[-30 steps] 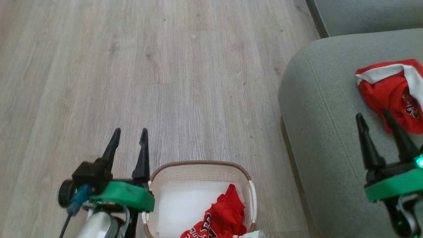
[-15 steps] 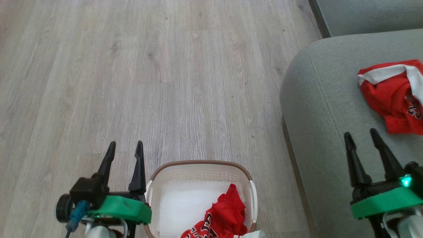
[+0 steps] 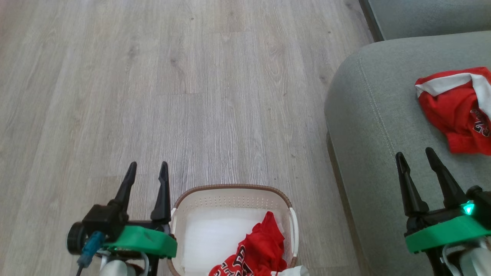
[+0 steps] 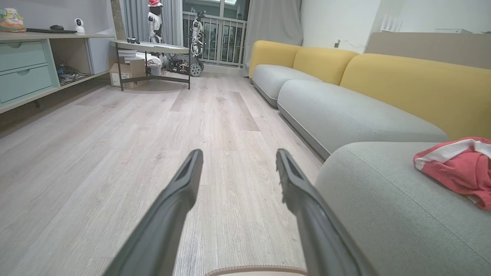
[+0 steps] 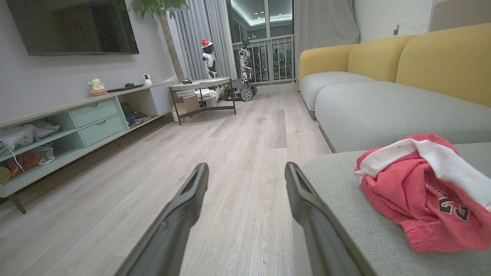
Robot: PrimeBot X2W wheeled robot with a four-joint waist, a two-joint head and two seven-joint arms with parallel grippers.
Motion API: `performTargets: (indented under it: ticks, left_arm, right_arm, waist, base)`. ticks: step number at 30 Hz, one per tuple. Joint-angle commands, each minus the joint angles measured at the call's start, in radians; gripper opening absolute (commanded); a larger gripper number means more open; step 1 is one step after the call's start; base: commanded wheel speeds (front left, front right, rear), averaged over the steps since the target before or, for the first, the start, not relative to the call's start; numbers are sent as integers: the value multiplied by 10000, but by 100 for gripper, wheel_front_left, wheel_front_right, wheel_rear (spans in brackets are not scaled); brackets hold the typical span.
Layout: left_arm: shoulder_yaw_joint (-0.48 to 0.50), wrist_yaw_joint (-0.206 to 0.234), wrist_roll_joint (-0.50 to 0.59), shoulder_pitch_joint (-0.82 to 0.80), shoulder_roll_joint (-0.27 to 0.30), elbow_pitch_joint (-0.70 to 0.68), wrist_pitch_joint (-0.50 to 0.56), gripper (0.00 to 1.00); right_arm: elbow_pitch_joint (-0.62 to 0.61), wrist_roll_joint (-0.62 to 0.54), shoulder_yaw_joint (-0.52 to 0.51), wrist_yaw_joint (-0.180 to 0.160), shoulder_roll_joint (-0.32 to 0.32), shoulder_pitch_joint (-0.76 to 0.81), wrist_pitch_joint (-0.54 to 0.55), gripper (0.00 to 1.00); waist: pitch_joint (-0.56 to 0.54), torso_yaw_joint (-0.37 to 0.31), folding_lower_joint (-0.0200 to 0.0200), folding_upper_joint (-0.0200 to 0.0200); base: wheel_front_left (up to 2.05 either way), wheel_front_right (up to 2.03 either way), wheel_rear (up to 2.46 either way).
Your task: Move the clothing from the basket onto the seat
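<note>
One red garment with a broad white stripe [image 3: 454, 109] lies crumpled on the grey-green seat [image 3: 376, 126]; it also shows in the right wrist view [image 5: 422, 189] and the left wrist view [image 4: 458, 166]. A second red garment with black-and-white lettering [image 3: 257, 251] sits in the right half of the cream basket [image 3: 230, 191] on the floor at the bottom middle. My left gripper [image 3: 147, 168] is open and empty, just left of the basket. My right gripper [image 3: 414, 155] is open and empty over the seat's near part, short of the striped garment.
Pale wood floor [image 3: 172, 96] stretches ahead and left of the basket. More grey sofa cushions with yellow backs [image 5: 383, 96] run along the right. A low cabinet [image 5: 76, 126] and a small table [image 5: 201, 90] stand far off at the left.
My right gripper has drawn back from the striped garment toward me and a little left, leaving the garment on the seat. The left gripper dipped slightly.
</note>
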Motion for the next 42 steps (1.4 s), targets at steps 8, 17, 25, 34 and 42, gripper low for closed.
performTargets:
  ticks: [8,17,25,34,42]
  left_arm:
    - [611,-215,327,-422,-188,-337,-95,100]
    - [211,-242,461,-1278,-290,156,-95,100]
    - [-641,146,73,-2357,-305,950,-95,100]
    - [-1687,334,-934,-3844,-306,3688,-95,100]
    - [-3060,8,-2276,-5492,-307,6780,-52,100]
  right_arm:
    - [-348,142,188,-2,-402,-518,-91,100]
    - [-652,505,129,-2,-775,-1227,-91,100]
    - [-995,910,84,-2,-1205,-2096,-91,100]
    - [-1286,1292,106,-2,-1523,-3090,-91,100]
    - [-1566,1541,154,-2,-1735,-3874,-91,100]
  waist:
    - [278,-96,0,-1]
    - [1433,-262,0,-1]
    - [2820,-605,0,-1]
    - [4230,-974,0,-1]
    - [5447,-1282,0,-1]
  base:
    - [0,0,0]
    - [0,0,0]
    - [0,0,0]
    - [0,0,0]
    - [0,0,0]
